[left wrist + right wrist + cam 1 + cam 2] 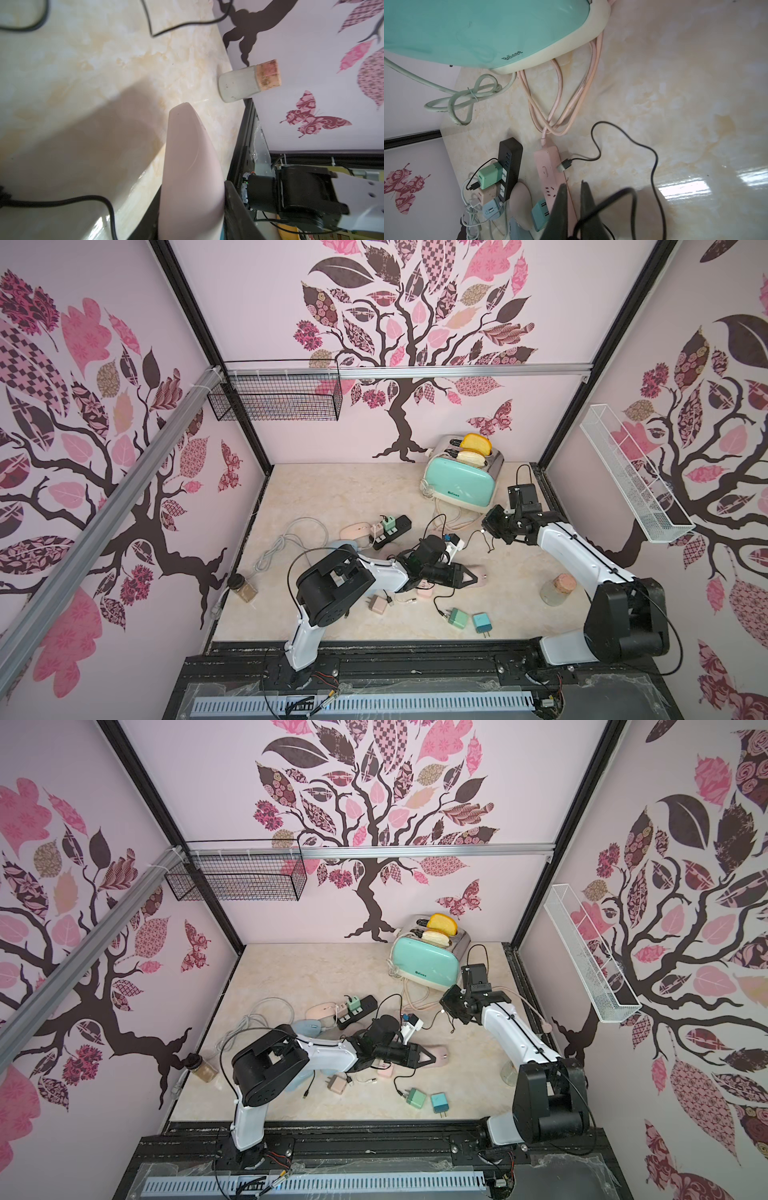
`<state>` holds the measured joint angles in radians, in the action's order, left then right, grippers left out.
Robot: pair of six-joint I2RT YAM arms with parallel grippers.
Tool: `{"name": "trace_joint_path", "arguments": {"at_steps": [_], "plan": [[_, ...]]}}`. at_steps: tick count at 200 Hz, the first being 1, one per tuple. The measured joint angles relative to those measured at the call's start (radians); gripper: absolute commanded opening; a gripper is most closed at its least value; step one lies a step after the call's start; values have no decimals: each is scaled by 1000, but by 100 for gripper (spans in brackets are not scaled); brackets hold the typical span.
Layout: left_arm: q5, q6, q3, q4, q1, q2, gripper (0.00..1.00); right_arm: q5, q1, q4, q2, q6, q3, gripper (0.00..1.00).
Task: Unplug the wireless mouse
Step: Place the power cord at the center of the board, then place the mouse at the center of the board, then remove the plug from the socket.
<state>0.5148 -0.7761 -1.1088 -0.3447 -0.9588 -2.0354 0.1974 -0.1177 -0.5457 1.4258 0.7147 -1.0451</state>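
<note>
Between the jaws of the left gripper (471, 576) sits the pink mouse (187, 166), clamped; beyond its nose the right gripper (574, 207) pinches the black cable (655, 164). Looks unplugged already, so we'd brace the mouse and draw the cable straight away, no twisting.

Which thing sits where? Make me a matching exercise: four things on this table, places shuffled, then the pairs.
Things:
1. mint toaster
2. cork-stoppered jar
3. black-lidded spice jar
4. pink mouse

Places:
A. between the left gripper jaws
B. against the left wall
C. at the back of the table
D. beside the base of the right arm

Pairs: 1-C, 2-D, 3-B, 4-A
</note>
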Motion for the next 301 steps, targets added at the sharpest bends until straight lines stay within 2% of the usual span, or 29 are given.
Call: {"name": "trace_joint_path", "arguments": {"at_steps": [10, 18, 21, 31, 41, 47, 61, 74, 95, 130, 134, 148, 155, 214, 237, 261, 275, 301], "plan": [[-8, 10, -26, 49, -4, -14, 0, -8, 0, -8, 3, -2, 0, 17], [-19, 19, -51, 88, -8, -15, 0, -15, 0, -14, 11, -2, 0, 46], [-29, 23, -61, 104, -9, -15, 0, -17, 0, -16, 16, 0, 0, 54], [-49, 32, -87, 150, -13, -15, 0, -24, 0, -37, 38, -2, -10, 69], [-66, 45, -111, 197, -16, -15, 0, -27, 0, -62, 67, -2, -28, 91], [-75, 52, -128, 228, -18, -15, 3, -28, 0, -77, 85, -1, -42, 99], [-103, 70, -164, 295, -20, -15, 24, -27, 0, -106, 109, -3, -69, 100], [-125, 80, -182, 331, -21, -15, 39, -21, 0, -126, 108, 3, -79, 100], [-166, 100, -188, 382, -24, -9, 53, -5, 0, -138, 92, 8, -80, 100], [-225, 114, -182, 495, -23, -9, 64, -1, 0, -144, 23, 24, -56, 100], [-232, 116, -184, 500, -23, -8, 76, -1, 0, -144, 15, 25, -52, 100], [-246, 122, -183, 503, -23, 5, 93, -1, 0, -145, -13, 29, -40, 100], [-259, 124, -179, 504, -26, 20, 97, -2, 0, -145, -24, 31, -38, 100], [-359, 117, -56, 492, -19, 251, 98, -21, 0, -145, -108, 27, 2, 100], [-424, 123, 40, 455, -6, 429, 98, -7, -8, -140, -125, 5, 3, 98], [-569, 153, 160, 439, 18, 653, 98, -8, -64, -127, -146, -27, 7, 98], [-617, 155, 236, 438, 78, 771, 98, -17, -134, -113, -148, -56, 6, 96], [-693, 124, 396, 428, 291, 908, 97, -50, -287, -92, -103, -115, -18, 95]]}}
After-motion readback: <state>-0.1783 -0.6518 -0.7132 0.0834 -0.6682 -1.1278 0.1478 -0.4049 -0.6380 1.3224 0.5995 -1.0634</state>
